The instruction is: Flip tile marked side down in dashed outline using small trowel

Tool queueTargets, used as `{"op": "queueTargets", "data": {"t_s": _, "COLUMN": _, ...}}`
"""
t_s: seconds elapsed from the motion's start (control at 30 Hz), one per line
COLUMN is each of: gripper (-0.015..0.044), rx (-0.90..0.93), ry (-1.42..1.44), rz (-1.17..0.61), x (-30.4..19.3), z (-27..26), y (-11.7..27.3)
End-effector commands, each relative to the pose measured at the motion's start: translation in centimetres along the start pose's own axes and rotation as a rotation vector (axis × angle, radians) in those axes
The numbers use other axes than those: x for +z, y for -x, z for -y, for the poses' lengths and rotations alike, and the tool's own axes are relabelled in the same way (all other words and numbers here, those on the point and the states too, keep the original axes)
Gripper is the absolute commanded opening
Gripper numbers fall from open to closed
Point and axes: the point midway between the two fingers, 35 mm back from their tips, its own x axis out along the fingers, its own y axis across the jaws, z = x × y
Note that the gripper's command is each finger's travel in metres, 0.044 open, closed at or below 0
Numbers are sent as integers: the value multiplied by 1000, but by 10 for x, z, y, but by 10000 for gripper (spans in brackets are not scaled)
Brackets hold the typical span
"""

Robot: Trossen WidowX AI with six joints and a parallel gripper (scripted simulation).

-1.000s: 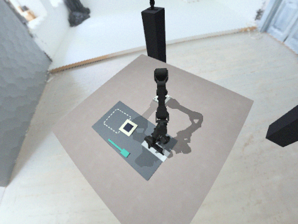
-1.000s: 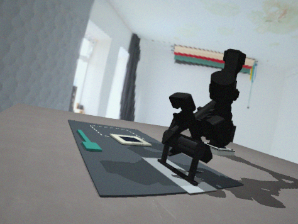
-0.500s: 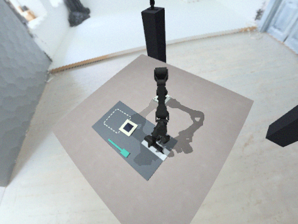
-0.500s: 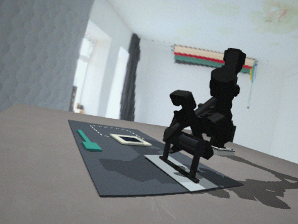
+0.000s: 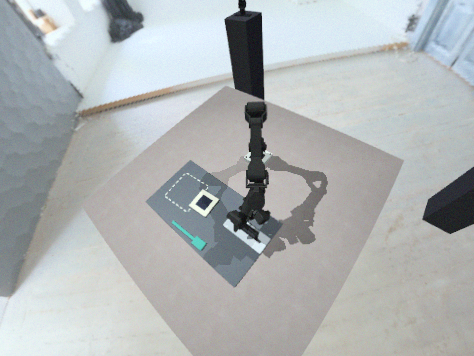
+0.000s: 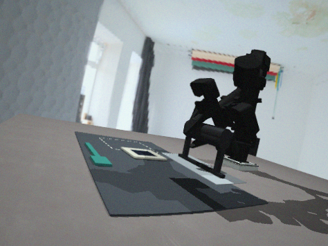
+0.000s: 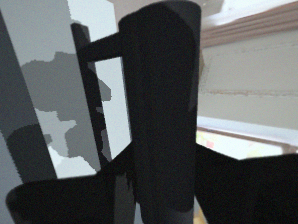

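Observation:
The tile (image 5: pixel 204 202) (image 6: pixel 143 153) lies flat on the mat (image 5: pixel 227 267) (image 6: pixel 131 204), dark square up inside a cream border. It lies at the near right side of the dashed outline (image 5: pixel 187 174). My gripper (image 5: pixel 248 220) (image 7: pixel 156 142) is shut on the black cylindrical handle (image 6: pixel 216 133) (image 7: pixel 160 75) of a broad trowel. Two posts and a black bar join that handle to its pale blade (image 5: pixel 260 245) (image 6: pixel 209 176), which is level, raised clear above the mat; a gap is plain to see. In the wrist view the handle hides much of the blade.
A teal flat tool (image 5: pixel 198 243) (image 6: pixel 100 160), with a thin handle and square blade, lies along the mat's edge beyond the tile from my gripper. The arm's pale base plate (image 6: pixel 241 165) sits on the table (image 5: pixel 320 270) behind the mat.

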Motion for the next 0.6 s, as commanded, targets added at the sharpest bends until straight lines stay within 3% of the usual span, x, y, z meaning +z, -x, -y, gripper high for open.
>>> {"op": "queueTargets", "data": {"t_s": 0.0, "gripper": 0, "rx": -10, "ry": -13, "rz": 12, "x": -12, "z": 6, "y": 2}}
{"op": "queueTargets", "data": {"t_s": 0.57, "gripper": 0, "rx": 2, "ry": -27, "rz": 77, "x": -79, "z": -2, "y": 0}}
